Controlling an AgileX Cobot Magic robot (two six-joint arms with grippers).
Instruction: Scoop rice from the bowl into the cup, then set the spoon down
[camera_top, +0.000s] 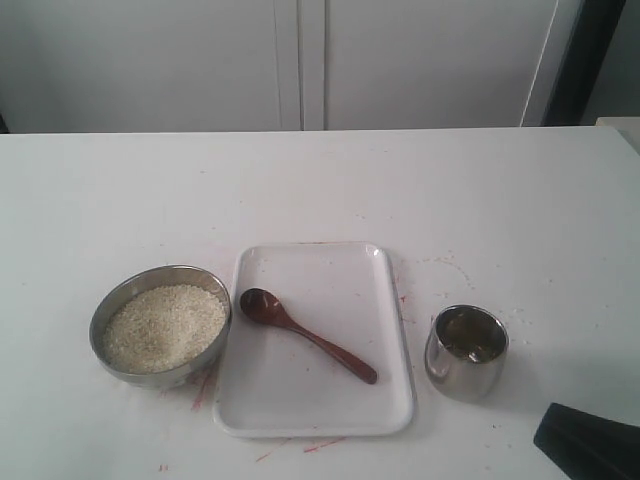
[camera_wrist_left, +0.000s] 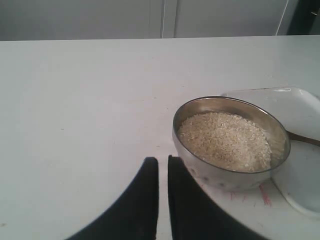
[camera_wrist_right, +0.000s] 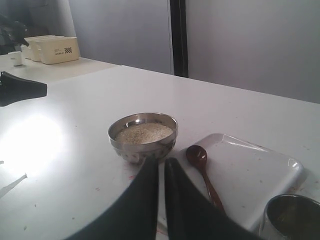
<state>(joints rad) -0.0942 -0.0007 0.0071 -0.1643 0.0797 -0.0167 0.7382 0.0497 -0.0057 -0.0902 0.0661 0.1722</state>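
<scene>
The rice (camera_top: 165, 325) fills the brushed-steel bowl (camera_top: 150, 378) almost to the rim, a pale heap at the lower left of the exterior view. Just right of the bowl, with its edge close to the bowl's side, lies a white rectangular tray (camera_top: 300, 280) in the lower middle of the frame. The wooden spoon (camera_top: 310, 338) rests flat on the tray, its oval bowl toward the upper left and its handle slanting to the lower right. The steel cup (camera_top: 455, 375) stands upright on the white table (camera_top: 300, 180) at the lower right, apart from the tray; its inside is dark and reflective, and I cannot tell whether it holds any rice. A few loose grains dot the table above and beside the cup, and red marks (camera_top: 200, 390) streak the table around the tray's lower edge and by the bowl.

In the left wrist view the left gripper (camera_wrist_left: 163, 162) hangs near the bowl's side, its two dark fingers drawn together with only a thin slit between them and nothing held. The right gripper (camera_wrist_right: 161, 162) shows the same way in the right wrist view, fingers together and empty, on the near side of the bowl and spoon. A dark tip of it pokes into the bottom right corner of the exterior view.
</scene>
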